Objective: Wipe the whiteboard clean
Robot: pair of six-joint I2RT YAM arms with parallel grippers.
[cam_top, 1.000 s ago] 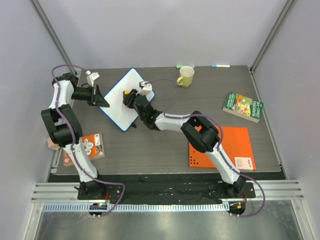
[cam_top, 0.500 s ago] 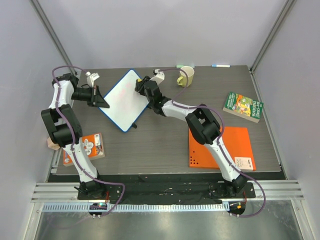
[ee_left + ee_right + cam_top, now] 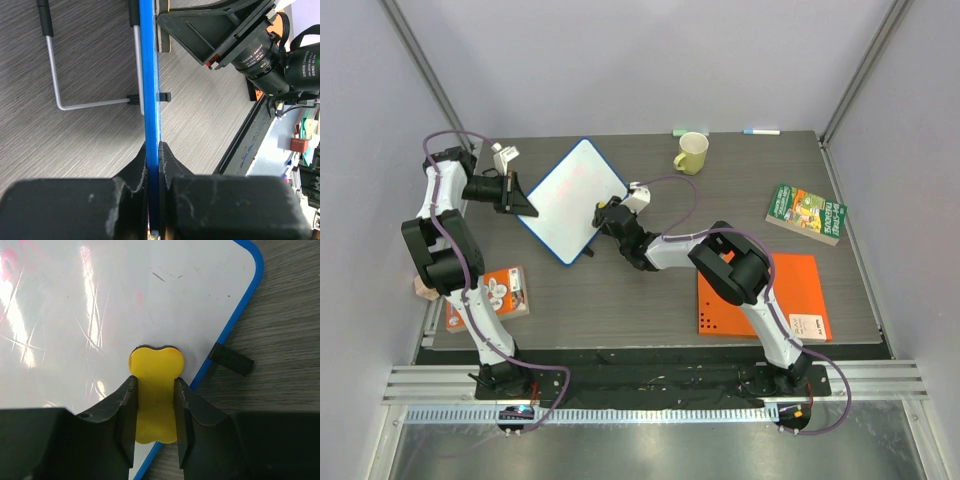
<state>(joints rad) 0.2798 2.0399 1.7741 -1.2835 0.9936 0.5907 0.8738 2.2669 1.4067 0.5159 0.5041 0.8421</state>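
Dark wood-grain table (image 3: 620, 300) carrying everything. Whiteboard (image 3: 570, 190) sitting at 10 o'clock, yellow-green mug (image 3: 691, 153) standing at 12, pen (image 3: 761, 131) lying along the far edge at 1, green book (image 3: 806, 212) lying at 3, orange sheet (image 3: 760, 285) lying at 5, orange book (image 3: 490, 296) lying at 8.

Nothing can be read for certain. Cover lettering on the green book (image 3: 806, 213), right of the top view, is too small; so is white print on the right arm's black joints, upper right of the left wrist view. Red marks on the whiteboard (image 3: 575, 195) spell nothing.
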